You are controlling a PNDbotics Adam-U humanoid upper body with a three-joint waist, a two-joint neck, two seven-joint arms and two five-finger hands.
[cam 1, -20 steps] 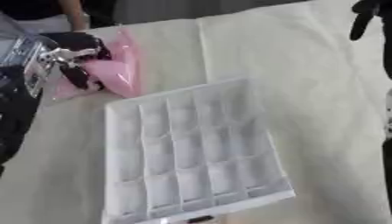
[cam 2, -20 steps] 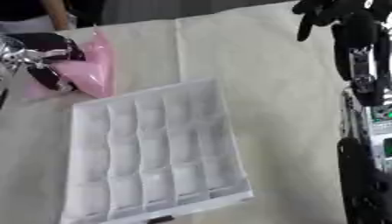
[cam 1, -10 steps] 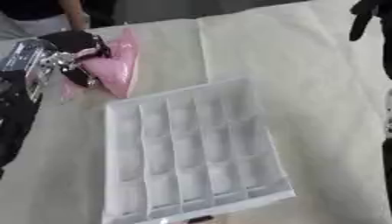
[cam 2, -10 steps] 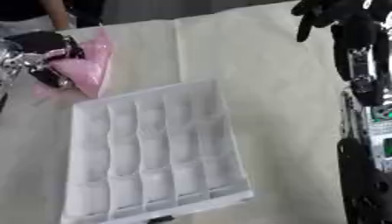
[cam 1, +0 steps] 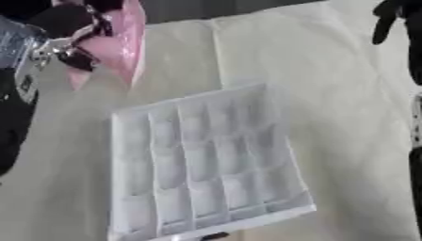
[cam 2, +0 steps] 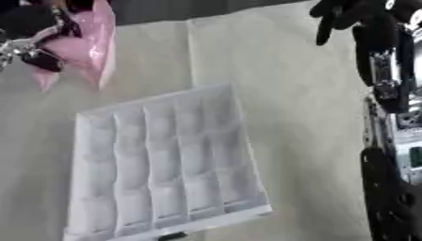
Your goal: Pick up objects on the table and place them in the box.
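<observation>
Near the table's [cam 1: 329, 94] far left corner, our left hand [cam 1: 70, 28] has its fingers curled around a pink bag [cam 1: 115, 52], lifted beyond the white divided box [cam 1: 206, 164]. Our right hand [cam 2: 342, 14] hangs at the far right, fingers relaxed.

No writing, label, brand or number can be read on anything here, neither on the white box [cam 1: 206, 164] nor on the pink bag [cam 1: 115, 52]
</observation>
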